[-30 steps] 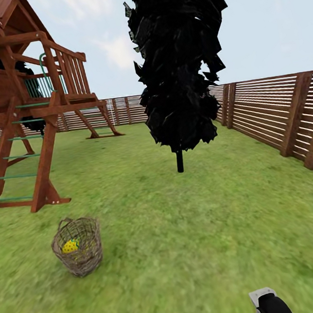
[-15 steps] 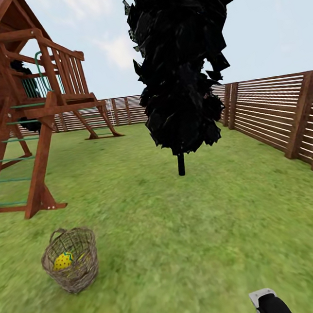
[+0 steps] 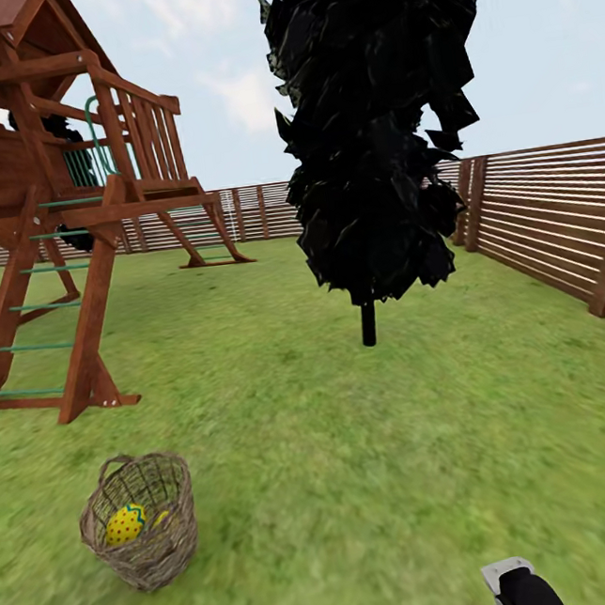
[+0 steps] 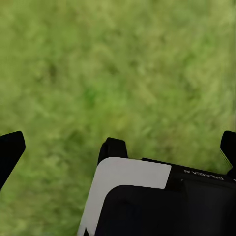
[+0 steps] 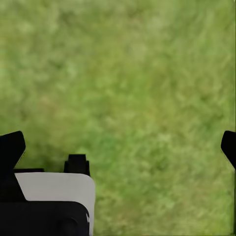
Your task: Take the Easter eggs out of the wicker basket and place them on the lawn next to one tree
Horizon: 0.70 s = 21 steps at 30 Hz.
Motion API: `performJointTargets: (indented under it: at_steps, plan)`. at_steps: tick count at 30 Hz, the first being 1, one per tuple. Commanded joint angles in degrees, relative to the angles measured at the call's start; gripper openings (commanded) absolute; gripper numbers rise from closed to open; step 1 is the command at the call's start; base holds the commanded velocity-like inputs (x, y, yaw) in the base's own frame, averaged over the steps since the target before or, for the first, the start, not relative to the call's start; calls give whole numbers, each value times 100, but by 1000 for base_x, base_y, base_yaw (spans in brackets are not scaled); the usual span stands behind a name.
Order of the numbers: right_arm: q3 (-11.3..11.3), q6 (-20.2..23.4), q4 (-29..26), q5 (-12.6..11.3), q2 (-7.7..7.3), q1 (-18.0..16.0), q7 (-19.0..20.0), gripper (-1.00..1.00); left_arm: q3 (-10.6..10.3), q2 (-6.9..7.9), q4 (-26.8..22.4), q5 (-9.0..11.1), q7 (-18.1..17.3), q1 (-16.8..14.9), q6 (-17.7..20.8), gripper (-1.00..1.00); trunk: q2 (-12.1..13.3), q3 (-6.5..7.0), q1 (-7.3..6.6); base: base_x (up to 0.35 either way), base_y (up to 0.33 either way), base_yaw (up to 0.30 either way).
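Note:
The wicker basket [image 3: 140, 523] stands upright on the lawn [image 3: 381, 482] at the lower left of the head view, ahead and to the left of me. Inside it lies a yellow Easter egg [image 3: 124, 524] with a bluish zigzag, and a second yellow patch [image 3: 161, 519] shows beside it through the weave. The tree is in view. My left gripper [image 4: 119, 142] hangs open over bare grass, as does my right gripper [image 5: 120, 146]; nothing is between their fingers. Both arm ends sit at the head view's bottom edge, well short of the basket.
A wooden play tower [image 3: 55, 210] with a green-runged ladder stands at the left behind the basket. A tall black-leaved shape on a thin dark trunk [image 3: 368, 323] rises mid-lawn. A slatted wooden fence [image 3: 547, 216] runs along the right and the back.
The whole picture has shifted, so the camera has moved: the basket now sits lower and larger, the black trunk further right. Both arm ends hold their place in the view.

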Motion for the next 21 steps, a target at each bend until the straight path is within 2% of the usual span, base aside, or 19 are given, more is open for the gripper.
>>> performJointTargets:
  at_steps: [1,9,21]
  plan:
    - [17,30,-5,26,-6,-3,-3,100,10,-1,-3,3,-17,-5,28,100,-3,-7,3,329,0,252]
    - [13,25,0,26,-6,-3,-2,100,17,1,-11,3,-23,-5,28,100,-3,-7,3,329,0,225]
    - [11,30,0,20,-9,-3,4,100,10,-6,-3,2,-17,-5,28,100,-3,-7,3,329,0,18]
